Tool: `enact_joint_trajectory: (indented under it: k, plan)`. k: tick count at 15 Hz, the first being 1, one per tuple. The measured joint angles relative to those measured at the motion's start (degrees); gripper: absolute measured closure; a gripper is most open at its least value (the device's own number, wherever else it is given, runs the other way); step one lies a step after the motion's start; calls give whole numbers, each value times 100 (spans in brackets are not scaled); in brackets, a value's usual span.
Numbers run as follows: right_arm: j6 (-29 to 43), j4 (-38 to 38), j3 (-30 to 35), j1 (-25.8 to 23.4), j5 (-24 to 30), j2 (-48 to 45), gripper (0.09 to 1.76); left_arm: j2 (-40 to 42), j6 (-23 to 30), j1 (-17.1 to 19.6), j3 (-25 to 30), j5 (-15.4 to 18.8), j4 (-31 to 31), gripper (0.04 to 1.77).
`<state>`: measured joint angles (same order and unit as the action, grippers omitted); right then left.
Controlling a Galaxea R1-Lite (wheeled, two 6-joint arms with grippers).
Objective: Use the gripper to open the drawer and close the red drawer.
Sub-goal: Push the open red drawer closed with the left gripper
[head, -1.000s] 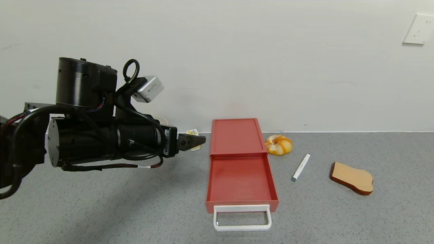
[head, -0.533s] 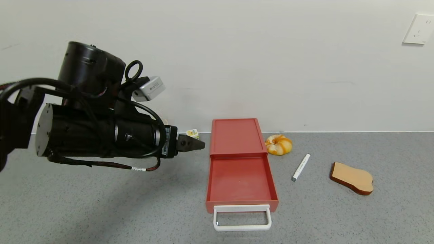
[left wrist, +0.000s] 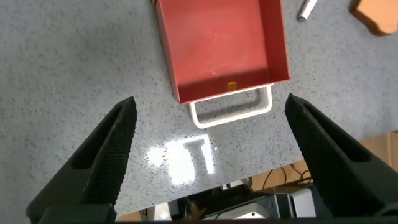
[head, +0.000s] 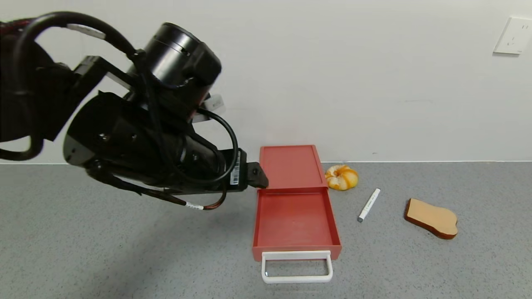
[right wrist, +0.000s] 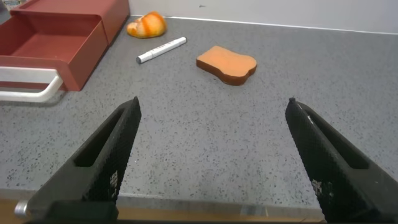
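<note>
One grey speckled worktop carries everything, meeting a white wall at the back. Next in bulk is the left arm, raised above the worktop on the robot's left, reaching toward the red casing. Its left pincer hovers well above the height of the casing and the drawer, touching neither. The left wrist view shows its fingers spread wide apart with nothing between them, looking down on the drawer and its handle.

The casing stands against the wall, and the drawer is pulled out of it toward the robot, open and bare inside, with the white loop handle at its near end.

The right pincer is held well above worktop height, at the near edge on the right, fingers apart and holding nothing.

Right of the drawer lie a bread slice, a round orange pastry beside the casing, and a white marker between them.
</note>
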<state>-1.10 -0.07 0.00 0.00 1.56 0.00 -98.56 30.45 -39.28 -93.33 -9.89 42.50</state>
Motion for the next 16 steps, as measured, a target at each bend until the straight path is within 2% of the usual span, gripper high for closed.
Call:
enact_joint_trajectory:
  k: [6,12,16]
  plan:
    - [2,0,0,0,-2,0,14,-861,703,-686,-179,-433,30,9]
    - [0,0,0,0,-2,0,14,-1597,1218,-1126,-208,-439,30,9]
    - [0,0,0,0,-2,0,14,-2024,1462,-1248,-197,-347,28,9]
